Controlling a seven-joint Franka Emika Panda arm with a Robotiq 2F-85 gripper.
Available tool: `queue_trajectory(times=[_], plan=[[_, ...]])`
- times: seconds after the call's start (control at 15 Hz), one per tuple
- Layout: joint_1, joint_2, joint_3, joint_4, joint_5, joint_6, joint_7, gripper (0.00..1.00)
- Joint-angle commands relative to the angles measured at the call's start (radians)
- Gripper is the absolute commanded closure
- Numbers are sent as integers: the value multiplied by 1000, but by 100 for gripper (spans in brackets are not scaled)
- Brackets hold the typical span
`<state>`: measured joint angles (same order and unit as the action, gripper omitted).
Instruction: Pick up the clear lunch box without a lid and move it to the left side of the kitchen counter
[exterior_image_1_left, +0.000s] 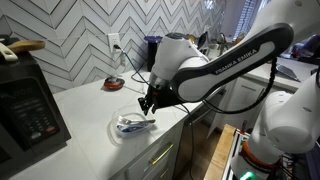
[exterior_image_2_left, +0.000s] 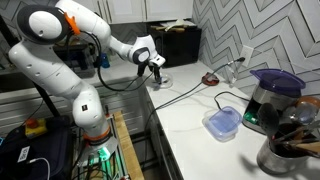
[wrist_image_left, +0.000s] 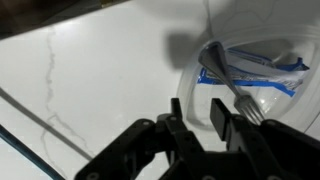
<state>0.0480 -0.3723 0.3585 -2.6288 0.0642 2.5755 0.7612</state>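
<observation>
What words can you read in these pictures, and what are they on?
"FRANKA EMIKA": white letters along the arm, small and only just readable.
Microwave buttons: too small to read.
Blue-and-white wrapper in the lunch box: blurred, no words readable.
No other writing can be read in any view.

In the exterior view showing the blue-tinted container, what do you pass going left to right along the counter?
Hand → blue-tinted container → dark jug with a purple lid. The small red item overlaps the container sideways, so it is left out.
</observation>
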Motion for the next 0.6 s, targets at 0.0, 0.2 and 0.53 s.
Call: queue_trajectory(times=[0.0,0.2,0.53], plan=[[-44,-17,56,-18,-83,47,216,30],[0,-78,36,-24,-110,48,224,7],[62,-71,-2,6,-65,42,78,0]])
